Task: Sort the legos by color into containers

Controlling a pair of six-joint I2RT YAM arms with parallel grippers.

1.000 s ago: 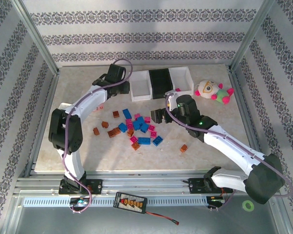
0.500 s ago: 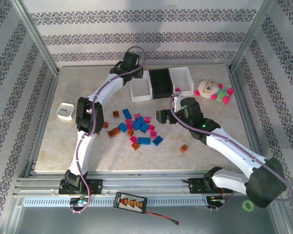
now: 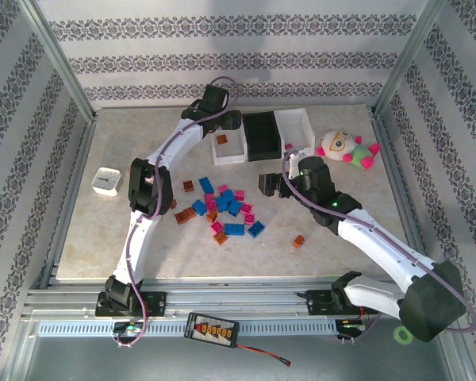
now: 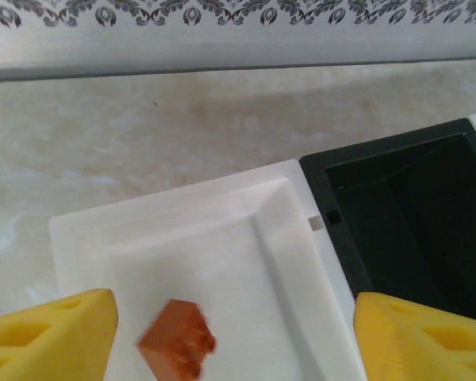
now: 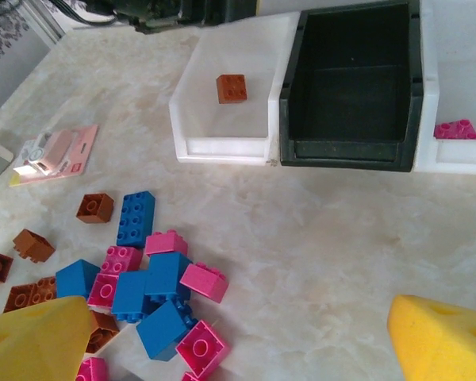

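Note:
My left gripper (image 3: 224, 125) hangs open over the left white bin (image 3: 230, 155). In the left wrist view a blurred brown brick (image 4: 177, 347) lies loose in this bin (image 4: 182, 214) between the wide-apart yellow fingers (image 4: 51, 337). The same brick (image 5: 232, 88) shows in the right wrist view. The black bin (image 3: 262, 135) stands in the middle and holds nothing. The right white bin (image 3: 295, 131) holds a pink brick (image 5: 456, 128). My right gripper (image 3: 268, 184) is open above bare table, right of the pile of blue, pink and brown legos (image 3: 226, 208).
A lone brown brick (image 3: 299, 240) lies right of the pile. A plush toy (image 3: 345, 148) sits at the back right. A small white square box (image 3: 106, 181) stands at the left, and a pink-and-white packet (image 5: 54, 154) lies left of the bins.
My left arm has swung right to the left white bin, and a brown brick now lies in that bin. My right gripper has drifted slightly back and right.

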